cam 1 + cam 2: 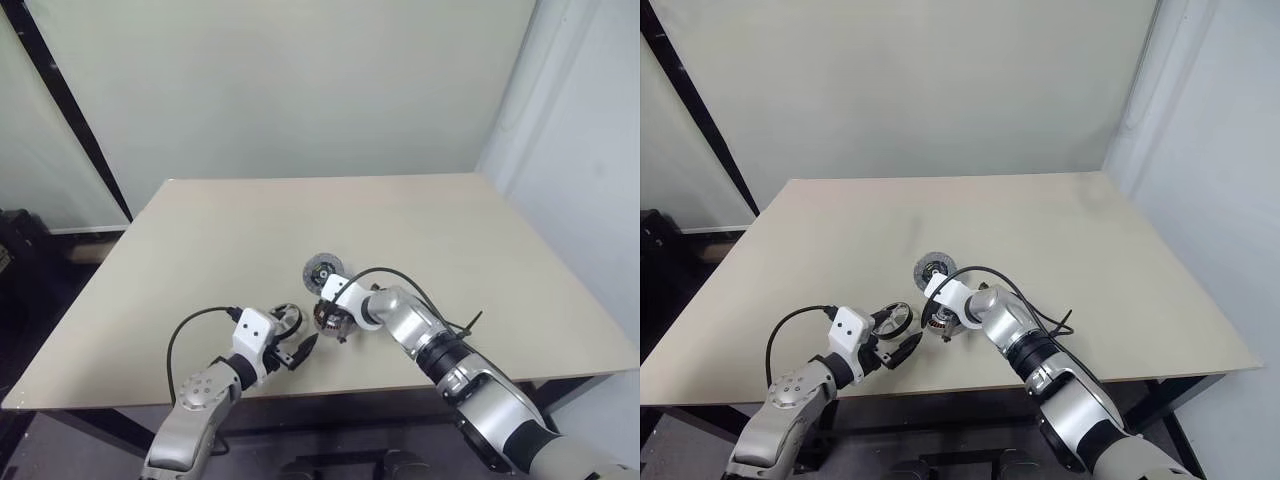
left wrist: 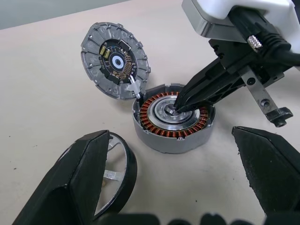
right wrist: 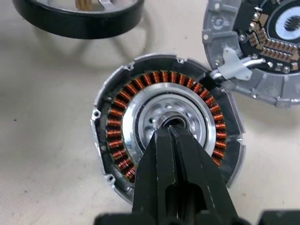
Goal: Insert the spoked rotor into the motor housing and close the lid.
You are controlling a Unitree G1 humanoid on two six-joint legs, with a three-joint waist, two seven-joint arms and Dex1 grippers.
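Three parts: lying close together on the table (image 1: 420, 215).
Motor housing (image 2: 173, 119): sitting mid-cluster, the lid (image 2: 115, 61) touching its far edge, the spoked rotor (image 2: 115, 176) just beside it.
Risk: closed tips could be scraping the copper windings if they slip.
Right gripper (image 2: 180, 107): clenched empty, tips pressing into the housing's hub.
Left gripper (image 2: 173, 180): spread wide, one finger covering part of the rotor, grasping nothing.

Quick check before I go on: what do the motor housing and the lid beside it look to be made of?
Motor housing: grey matte shell, probably cast metal; a ring of reddish-copper wire windings around a shiny, silvery machined-looking centre. Lid: dull grey ribbed rim, likely cast metal too; its inner face carries a dark circuit board with small components.
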